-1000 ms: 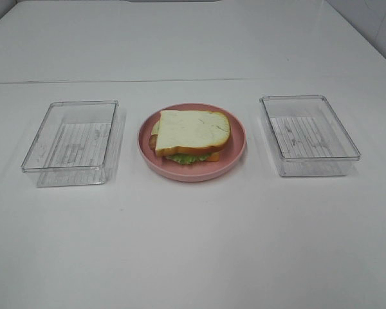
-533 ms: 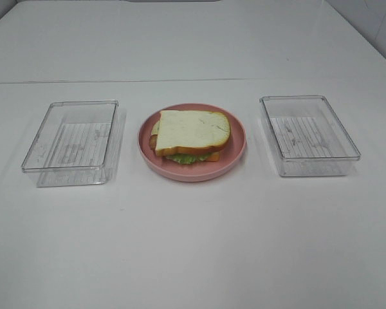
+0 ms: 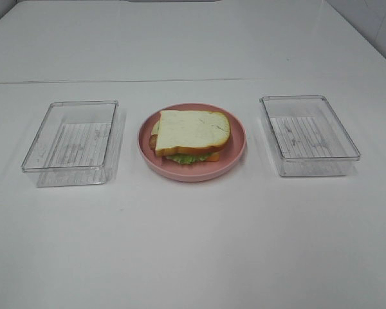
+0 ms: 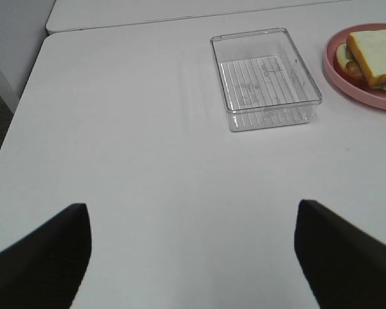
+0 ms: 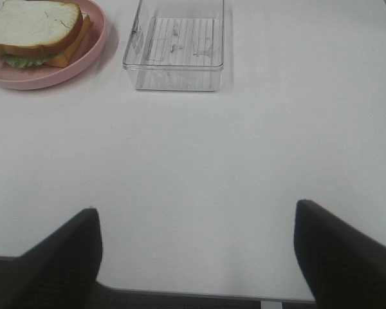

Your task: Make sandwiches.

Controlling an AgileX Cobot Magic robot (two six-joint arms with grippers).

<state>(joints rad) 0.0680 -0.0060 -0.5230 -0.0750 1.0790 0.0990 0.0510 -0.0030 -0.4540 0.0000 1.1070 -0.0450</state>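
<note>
Exterior high view shows the sandwich point(image 3: 192, 136) stacked whole on the pink plate point(image 3: 237, 156); both tools, left tool point(image 4: 193, 254) and right tool point(image 5: 196, 254), stand apart, empty, well short of it; assembly looks finished, so next likely only rest

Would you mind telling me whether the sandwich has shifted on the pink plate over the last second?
No. The sandwich sits in the same spot on the pink plate, midway between both clear trays.

Clear glossy plastic trays point(image 3: 71, 143) with ribbed floors, matt pink plate point(image 3: 238, 138), smooth white table point(image 3: 193, 244)
</note>
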